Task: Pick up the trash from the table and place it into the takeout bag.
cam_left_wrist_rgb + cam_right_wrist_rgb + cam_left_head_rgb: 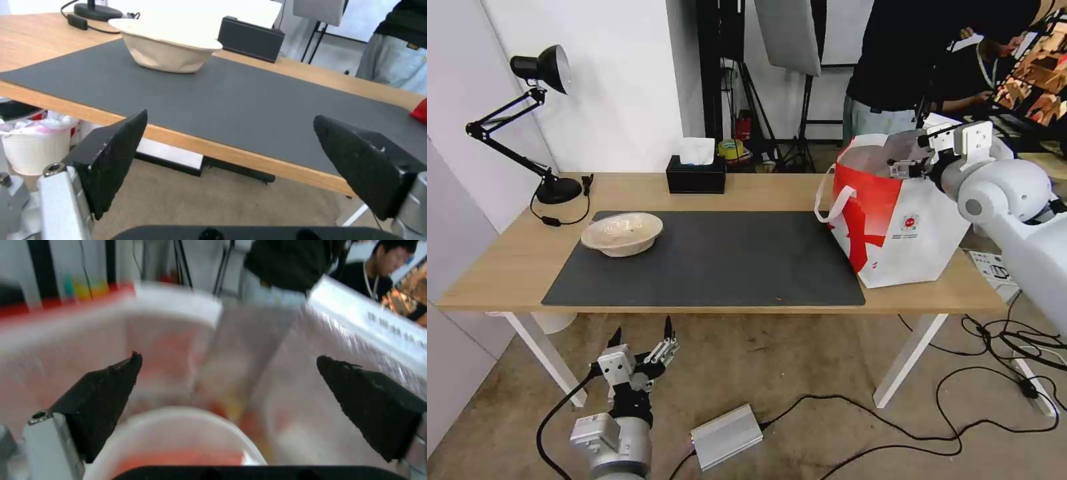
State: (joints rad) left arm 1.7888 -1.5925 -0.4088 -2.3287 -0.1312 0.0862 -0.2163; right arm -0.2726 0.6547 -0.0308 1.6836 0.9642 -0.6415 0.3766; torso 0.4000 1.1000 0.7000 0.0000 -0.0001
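Observation:
A shallow beige bowl [622, 233] [166, 46] sits on the left part of the dark grey mat [714, 260] on the table [514, 260]. The red-and-white takeout bag [907, 227] stands at the table's right end. My right gripper [910, 163] [227, 360] is at the bag's mouth, open, with nothing between its fingers. Just below it, inside the foil lining [311, 373], lies a white round bowl [178, 440] with red scraps. My left gripper [642, 328] [230, 116] hangs open in front of and slightly above the table's front edge, facing the beige bowl.
A black tissue box [696, 175] and a black desk lamp [540, 67] stand along the table's far edge. A white bin [35, 146] sits under the table's left end. A metal box [727, 437] and cables lie on the floor.

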